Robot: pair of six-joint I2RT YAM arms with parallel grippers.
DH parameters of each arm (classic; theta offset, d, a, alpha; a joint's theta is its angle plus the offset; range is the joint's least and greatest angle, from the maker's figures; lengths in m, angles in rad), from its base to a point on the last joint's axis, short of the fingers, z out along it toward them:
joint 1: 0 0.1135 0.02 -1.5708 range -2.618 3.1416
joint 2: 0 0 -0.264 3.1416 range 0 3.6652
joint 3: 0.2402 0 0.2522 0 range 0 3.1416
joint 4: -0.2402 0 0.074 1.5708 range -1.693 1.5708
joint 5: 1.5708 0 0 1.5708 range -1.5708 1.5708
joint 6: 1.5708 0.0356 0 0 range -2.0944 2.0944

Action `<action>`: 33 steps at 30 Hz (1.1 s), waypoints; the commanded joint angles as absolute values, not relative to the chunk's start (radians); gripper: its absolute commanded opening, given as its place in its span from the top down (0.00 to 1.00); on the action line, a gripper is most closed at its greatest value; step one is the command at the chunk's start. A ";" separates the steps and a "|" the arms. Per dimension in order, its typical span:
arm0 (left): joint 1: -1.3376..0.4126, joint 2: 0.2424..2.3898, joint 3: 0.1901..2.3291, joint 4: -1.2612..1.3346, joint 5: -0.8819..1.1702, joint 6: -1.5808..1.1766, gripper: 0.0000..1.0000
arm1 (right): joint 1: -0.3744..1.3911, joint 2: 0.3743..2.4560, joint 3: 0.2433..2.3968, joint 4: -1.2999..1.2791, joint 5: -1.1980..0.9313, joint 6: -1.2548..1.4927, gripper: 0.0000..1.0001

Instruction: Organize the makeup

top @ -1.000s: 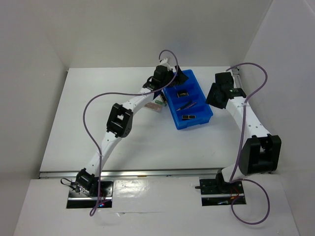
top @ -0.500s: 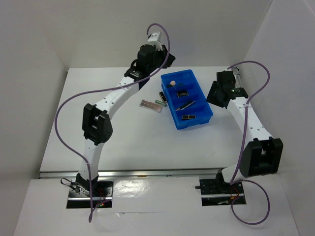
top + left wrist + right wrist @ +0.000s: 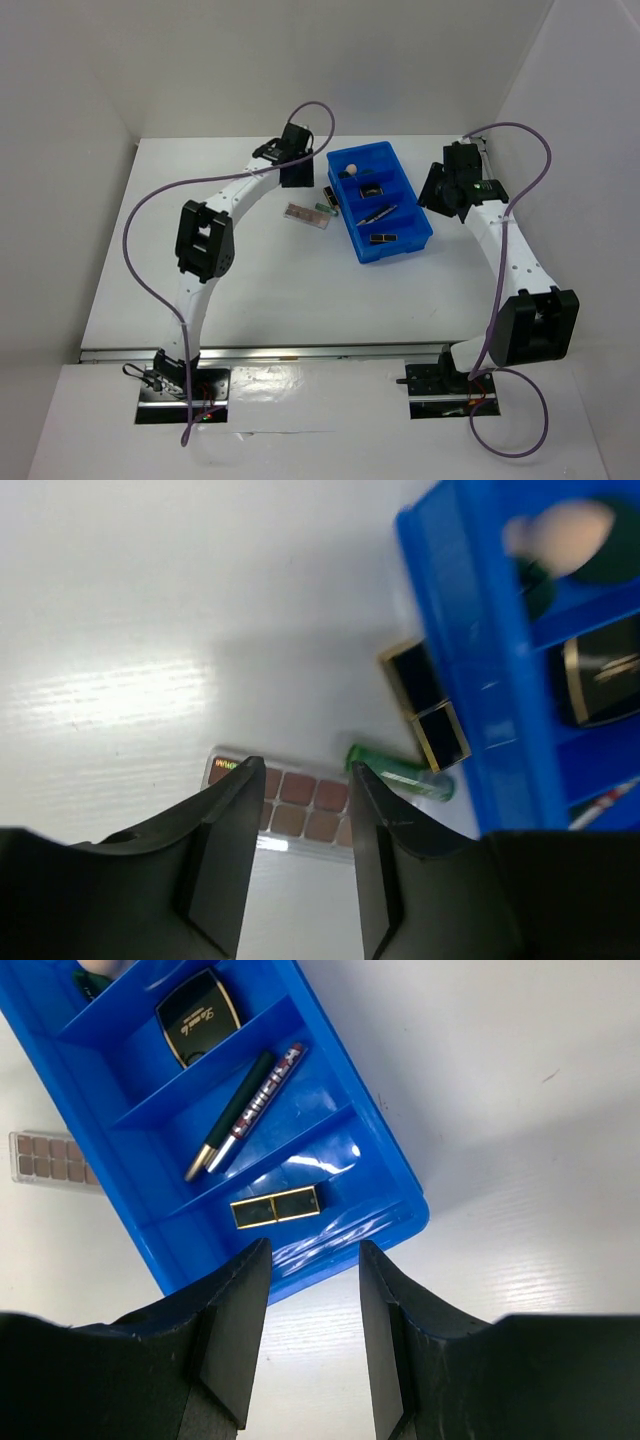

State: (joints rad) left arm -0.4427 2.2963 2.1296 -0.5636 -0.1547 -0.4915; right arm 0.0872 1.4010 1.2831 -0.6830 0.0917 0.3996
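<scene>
The brownish palette [image 3: 308,216] lies on the table left of the blue tray [image 3: 345,225], with a green tube [image 3: 323,208] and a black-and-gold lipstick [image 3: 330,197] between them. In the tray are a peach sponge [image 3: 351,170], a dark compact [image 3: 370,189], two slim pencils [image 3: 379,213] and a second lipstick [image 3: 383,237]. My left gripper [image 3: 296,172] is open and empty; in the left wrist view [image 3: 305,780] it hovers over the palette [image 3: 300,805]. My right gripper [image 3: 438,195] is open and empty, and in the right wrist view [image 3: 312,1260] it hangs above the tray's near corner [image 3: 330,1250].
White walls close in the table at the back and both sides. The tray's wall [image 3: 470,650] stands just right of the loose lipstick [image 3: 425,705] and green tube [image 3: 400,772]. The left arm's purple cable [image 3: 150,215] loops over the left half of the table.
My left gripper has pulled back from over the tray's far end to the left and come down above the palette. The sponge now shows in the tray. The right arm has barely moved.
</scene>
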 commanded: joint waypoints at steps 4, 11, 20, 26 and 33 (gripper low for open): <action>-0.439 2.332 2.146 -0.600 -0.028 -0.457 0.43 | 0.089 1.387 1.312 -0.672 0.063 0.399 0.52; -0.439 2.270 1.916 -0.258 0.039 -0.281 0.32 | 0.089 1.396 1.322 -0.681 0.063 0.399 0.52; -0.420 2.272 1.882 -0.131 0.232 0.031 0.12 | 0.089 1.407 1.322 -0.681 0.086 0.390 0.52; -0.411 2.331 1.972 -0.129 0.343 0.086 0.12 | 0.089 1.425 1.322 -0.681 0.086 0.390 0.52; -0.411 2.368 1.988 -0.127 0.432 0.218 0.10 | 0.089 1.443 1.331 -0.681 0.086 0.390 0.52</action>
State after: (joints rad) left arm -0.4145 2.3417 1.9697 -0.1509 0.3550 0.1265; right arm 0.0872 1.4345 1.2839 -0.6827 0.0723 0.3988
